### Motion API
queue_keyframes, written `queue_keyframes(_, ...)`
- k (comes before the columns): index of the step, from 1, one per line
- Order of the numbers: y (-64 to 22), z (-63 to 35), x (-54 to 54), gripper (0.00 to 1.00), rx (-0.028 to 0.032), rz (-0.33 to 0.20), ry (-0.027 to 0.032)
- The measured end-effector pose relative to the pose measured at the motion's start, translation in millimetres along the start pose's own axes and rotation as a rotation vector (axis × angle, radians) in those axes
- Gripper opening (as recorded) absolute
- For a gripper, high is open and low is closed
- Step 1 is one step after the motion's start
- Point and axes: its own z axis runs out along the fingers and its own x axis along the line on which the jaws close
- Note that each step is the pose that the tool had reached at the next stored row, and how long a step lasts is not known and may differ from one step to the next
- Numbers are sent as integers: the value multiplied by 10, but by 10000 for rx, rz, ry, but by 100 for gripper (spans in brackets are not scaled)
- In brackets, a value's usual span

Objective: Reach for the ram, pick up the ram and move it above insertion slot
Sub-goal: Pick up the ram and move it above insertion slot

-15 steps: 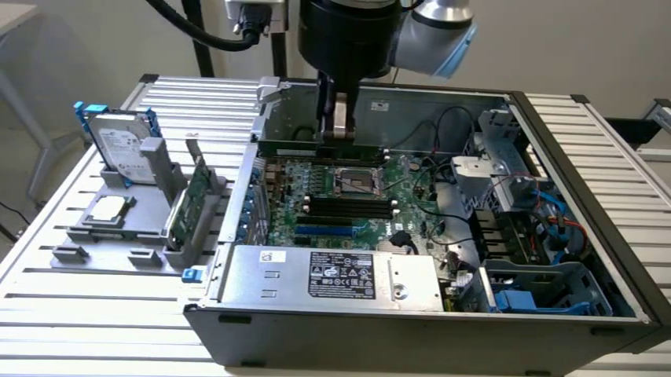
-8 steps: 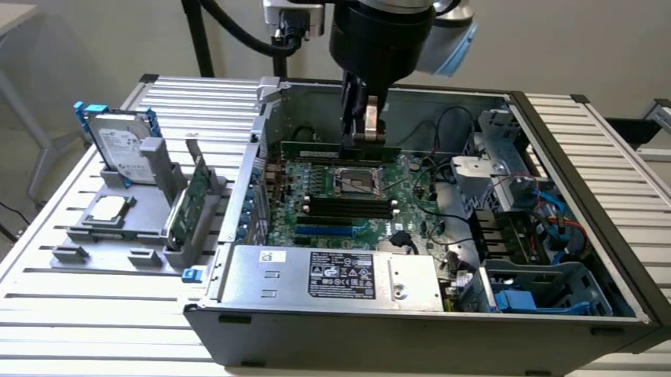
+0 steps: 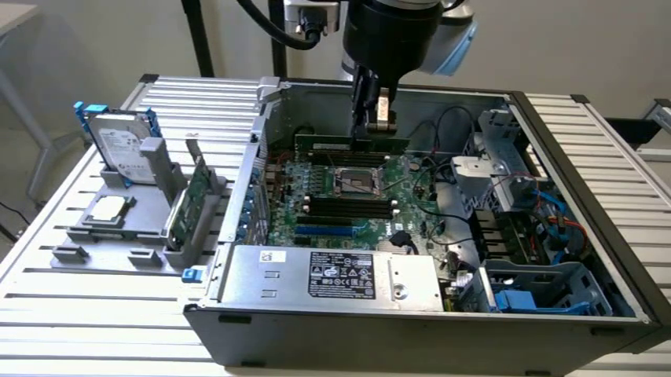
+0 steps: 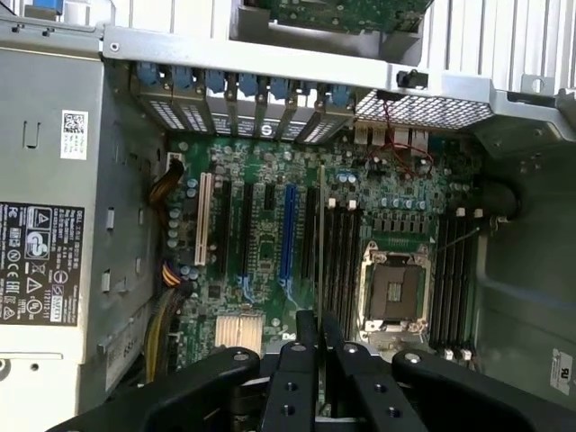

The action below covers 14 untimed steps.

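Slatted metal table [image 3: 94,314] is carrying the open computer case [image 3: 419,314]; inside it the gripper [image 3: 369,140] is clamping the ram [image 3: 351,144], hanging edge-down, lengthwise across the motherboard [image 3: 346,204] below.

We're getting the exterior view from high up, angled down over the open computer case [image 3: 419,314] (only part of the table visible). Our wrist view hangs close, staring straight down past the gripper [image 4: 319,333]. Both share the motherboard [image 3: 346,196] and its CPU socket [image 4: 393,292].
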Motion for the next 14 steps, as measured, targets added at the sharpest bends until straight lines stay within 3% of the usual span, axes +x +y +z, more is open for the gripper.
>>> queue_keyframes(4,-3,15,-20,14,86,35,41)
queue_keyframes(14,-2,16,-21,14,127,320,27)
